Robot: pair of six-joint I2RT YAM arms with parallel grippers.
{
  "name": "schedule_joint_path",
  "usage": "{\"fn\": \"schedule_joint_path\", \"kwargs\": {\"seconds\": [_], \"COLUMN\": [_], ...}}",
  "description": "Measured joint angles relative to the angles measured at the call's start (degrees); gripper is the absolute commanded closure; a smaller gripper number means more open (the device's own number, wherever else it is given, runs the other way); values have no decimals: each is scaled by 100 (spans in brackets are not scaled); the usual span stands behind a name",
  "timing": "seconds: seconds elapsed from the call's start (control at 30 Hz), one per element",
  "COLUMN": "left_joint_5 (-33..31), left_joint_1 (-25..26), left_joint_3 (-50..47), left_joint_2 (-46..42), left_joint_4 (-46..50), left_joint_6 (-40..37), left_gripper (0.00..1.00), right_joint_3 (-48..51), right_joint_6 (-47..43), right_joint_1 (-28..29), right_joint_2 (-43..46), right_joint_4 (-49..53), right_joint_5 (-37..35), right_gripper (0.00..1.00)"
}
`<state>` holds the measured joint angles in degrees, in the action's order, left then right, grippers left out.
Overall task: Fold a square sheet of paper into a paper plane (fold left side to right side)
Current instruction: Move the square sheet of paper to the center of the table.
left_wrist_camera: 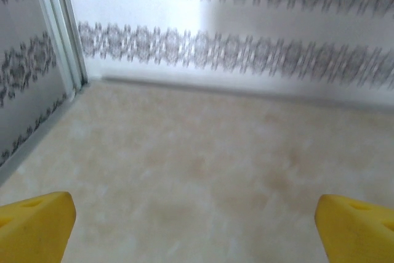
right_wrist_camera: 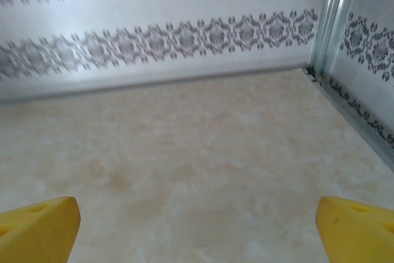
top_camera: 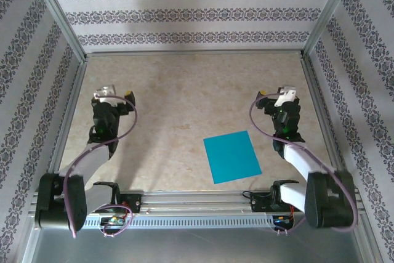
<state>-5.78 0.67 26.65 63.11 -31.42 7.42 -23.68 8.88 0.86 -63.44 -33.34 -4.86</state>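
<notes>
**Both arms raised with jaws spread, blue sheet flat by the right base**

The square sheet of paper [top_camera: 232,156] lies flat and unfolded on the table [top_camera: 184,84], right of centre and toward the near edge. It is turned slightly, so its edges are not square to the table's. Neither gripper touches it.

The left arm rises from its base at the near left corner, its pale link sloping up and away to a bent elbow. The left gripper [top_camera: 114,95] is on the left side of the table, well apart from the sheet and pointing toward the far wall [top_camera: 184,10]. In the left wrist view its yellow fingers [left_wrist_camera: 34,229] sit at the two bottom corners with bare table between them: the jaws are spread wide and hold nothing.

The right arm mirrors this pose from the near right corner. The right gripper [top_camera: 277,97] is near the right edge, farther from the base than the sheet and to its right. In the right wrist view its yellow fingertips [right_wrist_camera: 354,229] are likewise far apart over bare table, released and empty.

A purple cable [top_camera: 132,121] loops beside each arm.
</notes>
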Motion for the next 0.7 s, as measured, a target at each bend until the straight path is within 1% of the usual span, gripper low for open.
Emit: {"fn": "schedule_joint_path", "kwargs": {"seconds": [0.1, 0.23, 0.3, 0.37, 0.43, 0.5, 0.6, 0.7], "left_joint_5": [354, 1080, 1403, 1665, 1878, 2002, 2031, 1971], "left_joint_1": [0, 13, 48, 149, 365, 730, 1353, 1856], "left_joint_3": [466, 472, 455, 387, 297, 203, 81, -87], "left_joint_2": [-507, -820, -874, -957, -1036, -1071, -1051, -909], "left_joint_4": [772, 1591, 2098, 2444, 2695, 2911, 3123, 3104], "left_joint_6": [857, 1923, 2378, 2732, 3014, 3241, 3467, 3674], "left_gripper": [0, 0, 0, 0, 0, 0, 0, 0], "right_joint_3": [-210, -284, -289, -341, -450, -608, -743, -750], "right_joint_6": [649, 1552, 1921, 2107, 2214, 2273, 2363, 2500], "right_joint_1": [2, 107, 332, 664, 1064, 1478, 1899, 2208], "right_joint_2": [669, 1152, 1228, 1220, 1182, 1113, 1051, 1021], "right_joint_4": [796, 1786, 2350, 2946, 3595, 4236, 4887, 5351], "right_joint_5": [243, 789, 1073, 1257, 1362, 1399, 1449, 1497], "right_gripper": [2, 2, 2, 2, 2, 2, 2, 2]}}
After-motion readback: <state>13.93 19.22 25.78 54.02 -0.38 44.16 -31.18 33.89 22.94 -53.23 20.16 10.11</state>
